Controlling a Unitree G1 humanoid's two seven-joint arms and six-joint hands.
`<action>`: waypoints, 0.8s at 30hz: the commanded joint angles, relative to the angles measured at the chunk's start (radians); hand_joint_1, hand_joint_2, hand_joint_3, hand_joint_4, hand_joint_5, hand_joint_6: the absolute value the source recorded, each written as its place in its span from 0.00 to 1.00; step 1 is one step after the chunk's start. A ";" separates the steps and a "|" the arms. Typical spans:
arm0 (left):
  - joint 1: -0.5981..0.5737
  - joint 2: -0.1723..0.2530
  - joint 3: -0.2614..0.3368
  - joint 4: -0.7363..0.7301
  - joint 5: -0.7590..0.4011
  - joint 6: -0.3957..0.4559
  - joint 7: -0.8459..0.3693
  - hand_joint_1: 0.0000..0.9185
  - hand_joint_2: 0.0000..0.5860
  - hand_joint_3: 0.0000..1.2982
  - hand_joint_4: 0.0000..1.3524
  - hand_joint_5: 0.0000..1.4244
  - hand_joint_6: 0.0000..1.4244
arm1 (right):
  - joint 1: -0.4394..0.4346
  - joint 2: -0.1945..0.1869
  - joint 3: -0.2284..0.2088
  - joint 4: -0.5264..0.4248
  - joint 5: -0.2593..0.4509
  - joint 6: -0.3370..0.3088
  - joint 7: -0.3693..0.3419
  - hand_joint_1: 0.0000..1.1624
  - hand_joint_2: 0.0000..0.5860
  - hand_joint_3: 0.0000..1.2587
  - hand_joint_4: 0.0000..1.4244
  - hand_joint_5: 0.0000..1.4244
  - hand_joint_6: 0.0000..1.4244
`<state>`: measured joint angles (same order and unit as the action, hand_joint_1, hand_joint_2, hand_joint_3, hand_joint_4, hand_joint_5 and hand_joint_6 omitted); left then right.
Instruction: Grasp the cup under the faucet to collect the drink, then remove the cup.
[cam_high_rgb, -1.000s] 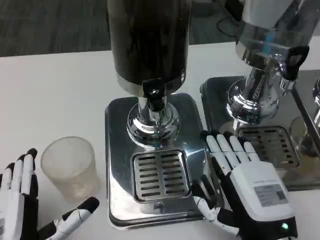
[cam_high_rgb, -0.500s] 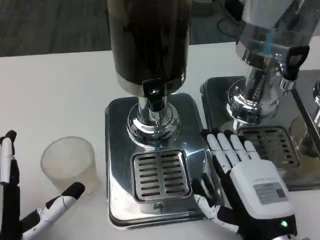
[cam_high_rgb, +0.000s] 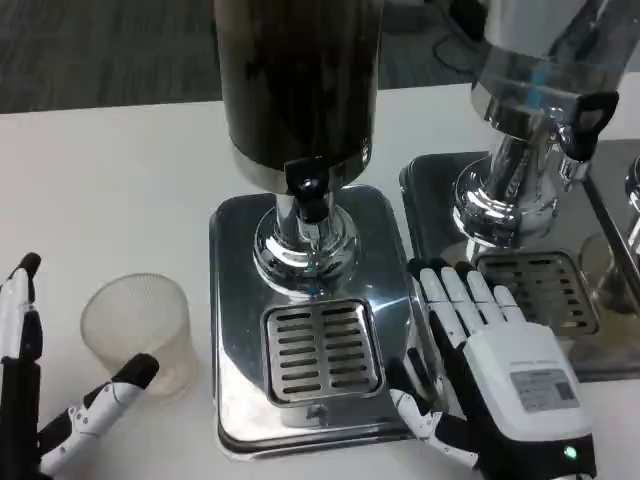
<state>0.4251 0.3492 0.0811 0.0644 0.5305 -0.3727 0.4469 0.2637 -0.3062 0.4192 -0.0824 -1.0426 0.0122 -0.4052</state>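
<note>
A clear plastic cup (cam_high_rgb: 137, 330) stood upright on the white bench (cam_high_rgb: 110, 190), to the left of the middle drink dispenser (cam_high_rgb: 297, 90) and off its shiny metal base (cam_high_rgb: 235, 300). It was not under the faucet (cam_high_rgb: 306, 190); the slotted drip grille (cam_high_rgb: 322, 350) below the faucet carried nothing.

The left hand (cam_high_rgb: 40, 400) sat at the lower left edge, partly cut off by the frame. Its fingers (cam_high_rgb: 22, 300) were spread apart and pointed up along the picture's left side, clear of the cup. Its thumb (cam_high_rgb: 115, 392) reached out to the right, with the black tip at the cup's lower front wall; whether it actually touched the plastic I cannot tell. The hand held nothing.

The right hand (cam_high_rgb: 490, 365) lay palm down at the right edge of the middle dispenser's base, between that base and the tray of the second dispenser (cam_high_rgb: 530, 120). Its fingers (cam_high_rgb: 458, 295) were stretched out straight, side by side, pointing away from the robot, and its thumb (cam_high_rgb: 425, 425) stuck out to the left over the base's lower right corner. It gripped nothing.

The middle dispenser had a dark tank on a chrome stem, with a black tap handle at the front. The second dispenser stood to the right on its own metal tray, with a similar slotted grille (cam_high_rgb: 540, 285) and a black tap (cam_high_rgb: 585, 115). Dark carpet (cam_high_rgb: 100, 50) showed beyond the bench's far edge.
</note>
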 joint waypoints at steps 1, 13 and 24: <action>-0.011 0.002 0.014 0.054 0.014 -0.037 0.047 0.00 0.00 0.00 0.00 0.00 0.00 | 0.004 0.006 0.006 -0.009 -0.005 0.011 -0.005 0.31 0.67 0.00 0.00 0.00 0.03; -0.056 -0.015 0.013 0.149 0.026 -0.040 0.094 0.00 0.00 0.00 0.00 0.00 0.00 | 0.004 0.012 0.008 -0.008 -0.002 0.012 -0.007 0.32 0.69 0.00 0.00 0.00 0.05; -0.184 -0.006 -0.041 0.347 0.012 -0.079 0.082 0.02 0.00 0.00 0.00 0.02 0.00 | 0.008 0.016 0.003 -0.008 0.005 0.016 -0.008 0.32 0.69 0.00 0.00 0.00 0.05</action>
<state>0.2704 0.3375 0.0570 0.3768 0.5529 -0.4340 0.5304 0.2673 -0.2866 0.4274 -0.0840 -1.0395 0.0218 -0.4059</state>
